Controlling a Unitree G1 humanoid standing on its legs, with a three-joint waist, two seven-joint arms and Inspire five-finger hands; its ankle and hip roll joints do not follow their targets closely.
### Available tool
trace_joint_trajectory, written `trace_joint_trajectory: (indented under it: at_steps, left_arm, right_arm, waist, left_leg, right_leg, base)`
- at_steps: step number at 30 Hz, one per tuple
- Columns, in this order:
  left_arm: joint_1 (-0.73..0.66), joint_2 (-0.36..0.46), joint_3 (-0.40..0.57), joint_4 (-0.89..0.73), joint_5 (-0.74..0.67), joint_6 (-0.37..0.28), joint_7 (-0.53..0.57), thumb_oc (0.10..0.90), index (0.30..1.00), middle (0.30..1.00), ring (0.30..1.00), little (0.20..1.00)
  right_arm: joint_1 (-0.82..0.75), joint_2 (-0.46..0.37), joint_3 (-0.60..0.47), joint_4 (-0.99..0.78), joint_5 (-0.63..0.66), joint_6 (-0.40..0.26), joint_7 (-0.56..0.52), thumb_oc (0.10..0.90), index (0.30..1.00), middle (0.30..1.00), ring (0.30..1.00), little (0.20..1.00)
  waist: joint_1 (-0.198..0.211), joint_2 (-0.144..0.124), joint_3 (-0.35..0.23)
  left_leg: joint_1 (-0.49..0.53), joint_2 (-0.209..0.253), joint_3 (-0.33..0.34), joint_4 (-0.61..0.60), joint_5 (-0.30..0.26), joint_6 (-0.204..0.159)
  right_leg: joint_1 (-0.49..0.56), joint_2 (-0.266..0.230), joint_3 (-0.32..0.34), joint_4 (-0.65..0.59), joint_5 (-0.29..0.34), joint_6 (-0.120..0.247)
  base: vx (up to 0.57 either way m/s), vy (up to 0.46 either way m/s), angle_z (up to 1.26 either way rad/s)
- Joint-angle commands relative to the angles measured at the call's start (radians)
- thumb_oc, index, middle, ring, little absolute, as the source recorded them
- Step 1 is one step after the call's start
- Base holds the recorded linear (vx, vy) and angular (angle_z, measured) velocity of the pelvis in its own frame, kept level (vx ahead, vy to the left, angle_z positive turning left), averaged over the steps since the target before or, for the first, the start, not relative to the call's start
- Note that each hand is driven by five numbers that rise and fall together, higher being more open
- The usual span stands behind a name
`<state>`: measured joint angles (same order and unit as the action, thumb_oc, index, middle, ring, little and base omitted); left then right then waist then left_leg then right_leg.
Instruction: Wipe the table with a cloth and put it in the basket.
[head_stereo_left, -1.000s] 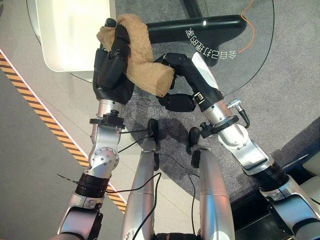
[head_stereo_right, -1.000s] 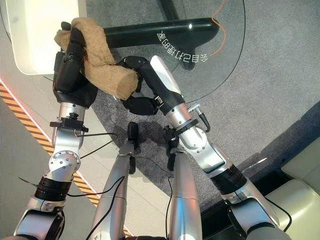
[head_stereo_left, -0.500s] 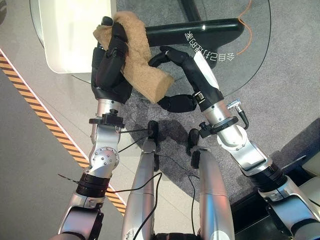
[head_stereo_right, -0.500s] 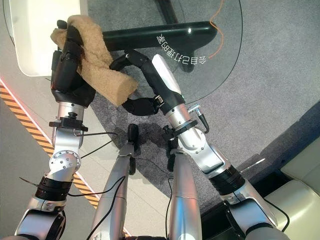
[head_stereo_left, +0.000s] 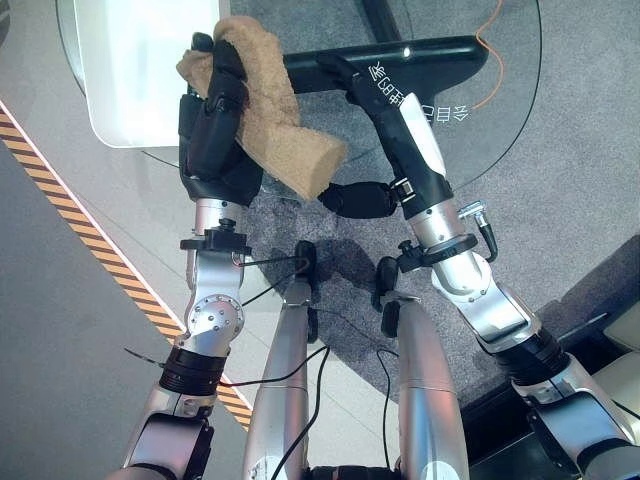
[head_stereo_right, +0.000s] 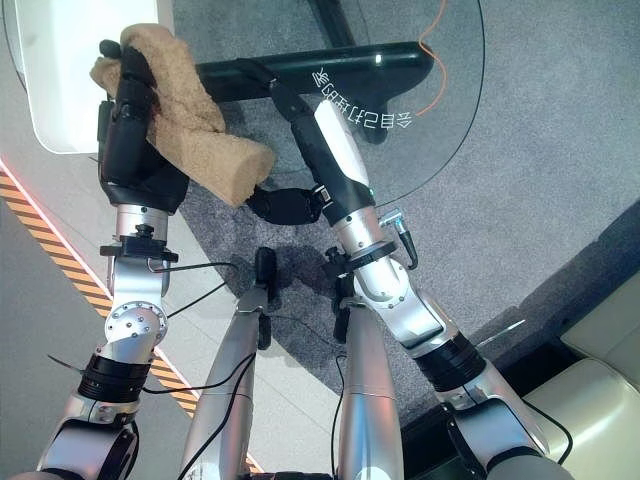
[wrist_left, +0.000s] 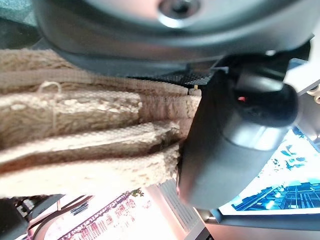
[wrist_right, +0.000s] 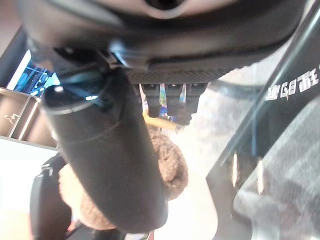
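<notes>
A round glass table (head_stereo_left: 500, 110) stood over grey carpet (head_stereo_left: 590, 180), a dark base bar (head_stereo_left: 420, 55) showing through the glass, and I held the cloth above its near edge.

My left hand (head_stereo_left: 210, 125) had its fingers curled around the tan cloth (head_stereo_left: 275, 110), gripping the bunched upper end. The cloth's long axis ran slantwise, from that far end over my fingers down and toward my right, its blunt folded free end pointing at my right arm. My right hand (head_stereo_right: 300, 115) reached forward beside the cloth, fingers stretched out straight and holding nothing, thumb (head_stereo_left: 355, 198) folded under the cloth's free end. A white tray-like thing (head_stereo_left: 150, 70) lay on the glass at my left.
</notes>
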<state>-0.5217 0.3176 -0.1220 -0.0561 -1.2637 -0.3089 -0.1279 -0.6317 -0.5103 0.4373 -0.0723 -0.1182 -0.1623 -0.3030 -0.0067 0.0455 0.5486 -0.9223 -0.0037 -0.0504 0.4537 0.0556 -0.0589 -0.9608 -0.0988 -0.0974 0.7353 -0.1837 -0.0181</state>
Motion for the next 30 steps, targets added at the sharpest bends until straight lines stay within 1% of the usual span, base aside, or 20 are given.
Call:
trace_joint_trajectory:
  at_steps: [1, 6, 12, 17, 23, 24, 28, 30]
  left_arm:
    - [-0.083, -0.012, 0.073, -0.178, 0.000, -0.109, -0.131, 0.100, 0.300, 0.300, 0.300, 0.200]
    - [-0.061, -0.007, 0.084, -0.187, -0.006, -0.112, -0.138, 0.100, 0.300, 0.300, 0.300, 0.200]
    - [-0.060, -0.004, 0.093, -0.186, -0.004, -0.108, -0.136, 0.100, 0.300, 0.300, 0.300, 0.200]
    - [-0.063, 0.006, 0.105, -0.182, -0.005, -0.117, -0.137, 0.100, 0.300, 0.300, 0.300, 0.200]
    - [-0.056, 0.018, 0.118, -0.185, 0.005, -0.123, -0.142, 0.100, 0.300, 0.300, 0.300, 0.200]
    - [-0.052, 0.018, 0.123, -0.181, 0.010, -0.127, -0.141, 0.100, 0.300, 0.300, 0.300, 0.200]
    - [-0.040, 0.022, 0.132, -0.175, 0.020, -0.145, -0.140, 0.100, 0.300, 0.300, 0.300, 0.200]
    - [-0.038, 0.024, 0.137, -0.169, 0.029, -0.153, -0.136, 0.100, 0.300, 0.300, 0.300, 0.200]
  right_arm:
    - [-0.025, 0.009, -0.126, -0.120, -0.040, -0.091, -0.119, 0.800, 0.900, 0.900, 0.900, 0.900]
    - [0.017, 0.003, -0.172, -0.118, -0.061, -0.114, -0.155, 0.800, 0.900, 0.900, 0.900, 0.900]
    - [0.021, -0.005, -0.193, -0.118, -0.065, -0.109, -0.163, 0.800, 0.900, 0.900, 0.900, 0.900]
    - [0.029, -0.015, -0.203, -0.101, -0.070, -0.090, -0.172, 0.800, 0.900, 0.900, 0.900, 0.900]
    - [0.068, -0.020, -0.231, -0.068, -0.080, -0.086, -0.256, 0.800, 0.900, 0.900, 0.900, 0.900]
    - [0.081, -0.016, -0.242, -0.054, -0.077, -0.085, -0.293, 0.800, 0.900, 0.900, 0.900, 0.900]
    - [0.107, -0.005, -0.268, -0.016, -0.069, -0.080, -0.370, 0.800, 0.900, 0.900, 0.900, 0.900]
    - [0.117, 0.002, -0.277, 0.009, -0.077, -0.063, -0.412, 0.800, 0.900, 0.900, 0.900, 0.900]
  waist:
    - [-0.003, -0.007, -0.029]
    - [-0.010, -0.010, -0.029]
    - [-0.013, -0.013, -0.029]
    - [-0.015, -0.013, -0.029]
    - [-0.017, -0.015, -0.029]
    - [-0.019, -0.015, -0.029]
    - [-0.022, -0.015, -0.029]
    - [-0.022, -0.015, -0.029]
  left_leg:
    - [0.047, -0.032, 0.086, 0.064, -0.115, 0.063]
    - [0.051, -0.031, 0.085, 0.064, -0.119, 0.066]
    - [0.052, -0.028, 0.085, 0.069, -0.123, 0.065]
    - [0.056, -0.025, 0.087, 0.066, -0.122, 0.064]
    - [0.055, -0.020, 0.089, 0.067, -0.124, 0.063]
    - [0.056, -0.020, 0.090, 0.068, -0.126, 0.064]
    - [0.059, -0.019, 0.091, 0.071, -0.129, 0.064]
    - [0.058, -0.018, 0.092, 0.075, -0.132, 0.065]
  right_leg:
    - [0.057, 0.043, -0.023, -0.136, 0.073, 0.034]
    - [0.059, 0.047, -0.019, -0.135, 0.073, 0.036]
    - [0.060, 0.048, -0.016, -0.131, 0.073, 0.037]
    - [0.065, 0.049, -0.015, -0.132, 0.070, 0.037]
    - [0.065, 0.050, -0.015, -0.126, 0.065, 0.036]
    - [0.066, 0.050, -0.014, -0.126, 0.066, 0.037]
    - [0.069, 0.052, -0.012, -0.124, 0.064, 0.037]
    - [0.067, 0.052, -0.011, -0.121, 0.063, 0.037]
  base:
    - [0.00, 0.000, 0.00]
    - [0.00, 0.000, 0.00]
    - [0.01, -0.003, -0.03]
    - [0.00, -0.001, -0.01]
    - [0.00, 0.000, 0.00]
    - [0.00, 0.000, 0.00]
    - [0.00, 0.000, 0.00]
    - [0.00, 0.000, 0.00]
